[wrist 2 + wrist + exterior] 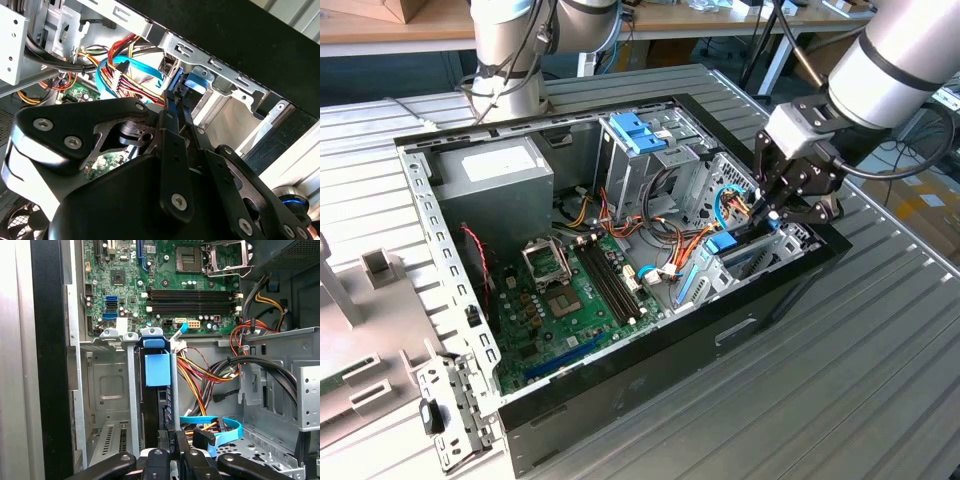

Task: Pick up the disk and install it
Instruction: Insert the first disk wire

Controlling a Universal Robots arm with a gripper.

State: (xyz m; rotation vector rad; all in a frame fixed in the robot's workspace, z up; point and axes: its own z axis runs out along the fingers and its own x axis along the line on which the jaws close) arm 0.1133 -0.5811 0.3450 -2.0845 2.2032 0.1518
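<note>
Your gripper [767, 212] pinches the disk [157, 371] edge-on, upright, so it slides into the bay [110, 385].

Exterior view high, overlooking open computer case [620, 250], wrist views close inside (sharing its drive bay)

Claw [172, 452] at disk [157, 369] beside motherboard [165, 285]

Hemmed in at the bay [107, 390] by cables [210, 375] and the case wall [790, 290]; open above the motherboard [570, 300].
</note>
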